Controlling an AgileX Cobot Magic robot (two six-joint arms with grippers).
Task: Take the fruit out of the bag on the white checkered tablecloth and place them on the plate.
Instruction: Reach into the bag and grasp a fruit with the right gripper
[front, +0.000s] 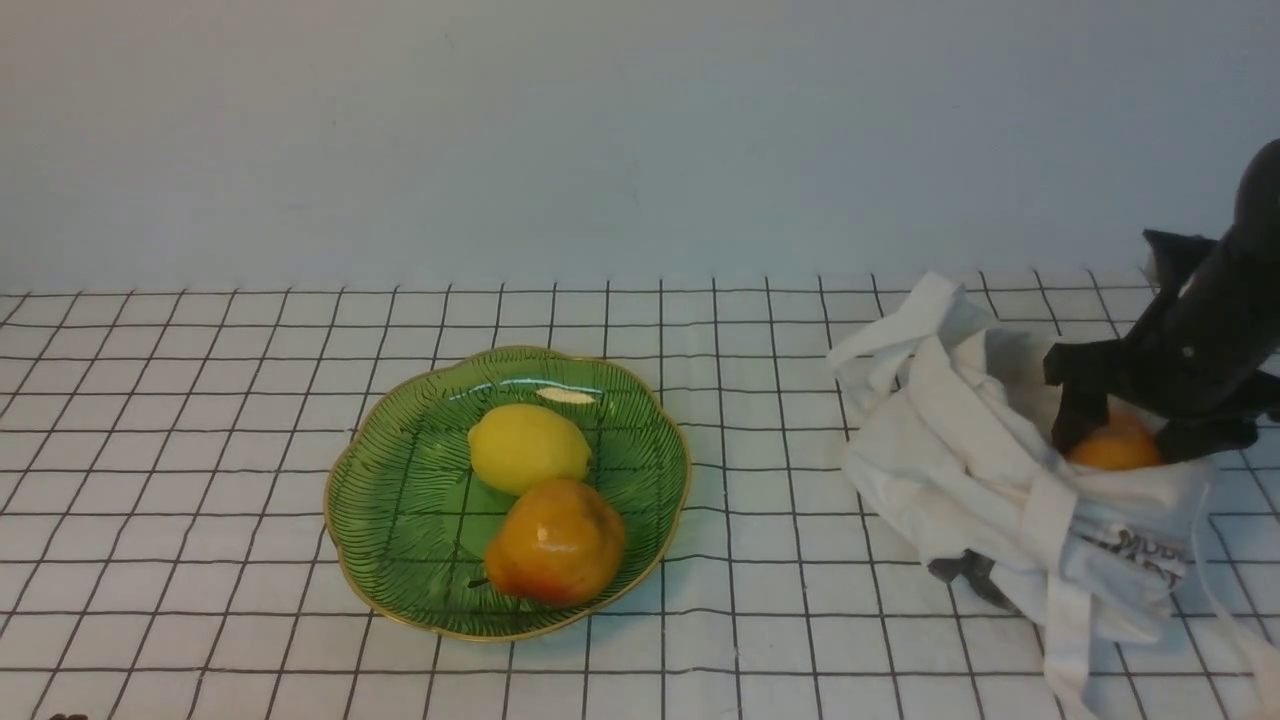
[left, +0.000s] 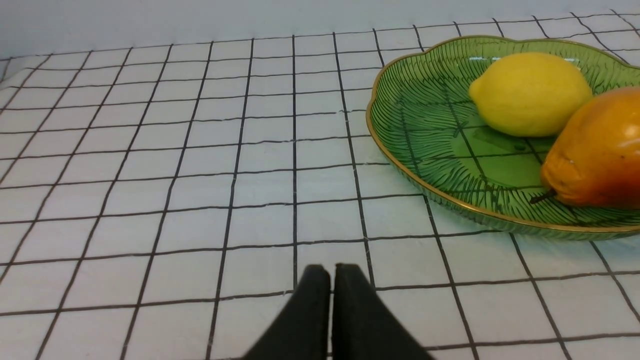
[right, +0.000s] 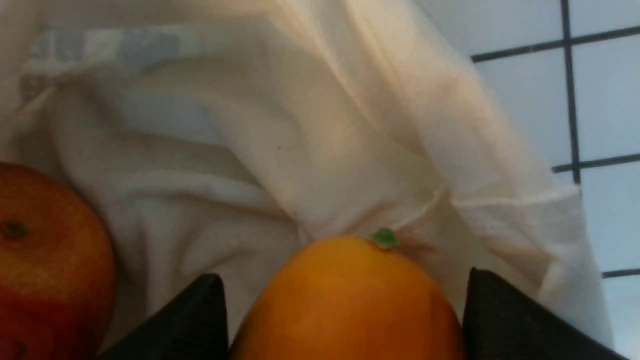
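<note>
Right, the right tool (front: 1125, 435) sat deep in the bag (front: 960, 470) at the right edge of the front view, fingers bracketing the fruit (right: 345, 305), orange and glossy. Whether they were truly clamping it, I couldn't tell. A second, redder fruit (right: 45, 260) lay near it inside. The left tool (left: 331, 272), pinched closed and empty, hovered over the white checkered tablecloth (front: 200, 400). Centre-left, the plate (front: 345, 520) held a lemon (front: 528, 447) and a pear-shaped fruit (front: 555, 542). The danger: loose cloth snagging a finger and dragging the bag along, or that slick skin squirting free.
</note>
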